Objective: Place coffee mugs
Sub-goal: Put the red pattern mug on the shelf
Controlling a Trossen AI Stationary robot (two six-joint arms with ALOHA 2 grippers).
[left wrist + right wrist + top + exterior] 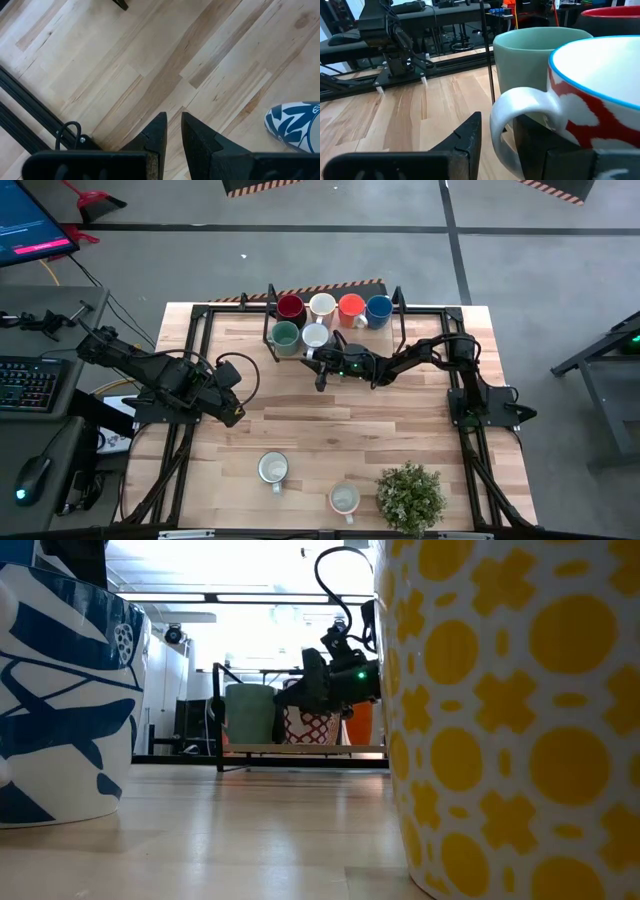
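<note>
A black rack (pixel 270 330) at the table's far middle holds several coffee mugs: dark red (pixel 290 307), white (pixel 322 306), orange (pixel 351 310), blue (pixel 378 310), teal green (pixel 285 337) and a white mug with a red pattern (pixel 315 336). The patterned mug stands upright on its base. My right gripper (pixel 320 360) is open and level at that mug's near side, one finger on each side of its handle (pixel 520 112). My left gripper (pixel 234 414) hangs over the table's left part, fingers nearly together and holding nothing (pixel 172 127). My right gripper comes in level from the table's right side, its fingers to either side of the patterned mug's handle (pixel 502 125). One finger (pixel 467 132) stands clear of it. The other finger shows partly through the handle's loop, and I cannot tell whether it touches.
Two more mugs stand near the front edge: a white and blue one (pixel 273 469) and a white and yellow one (pixel 344 499). A potted plant (pixel 410 495) is at the front right. Bare wood lies between the rack and these.
</note>
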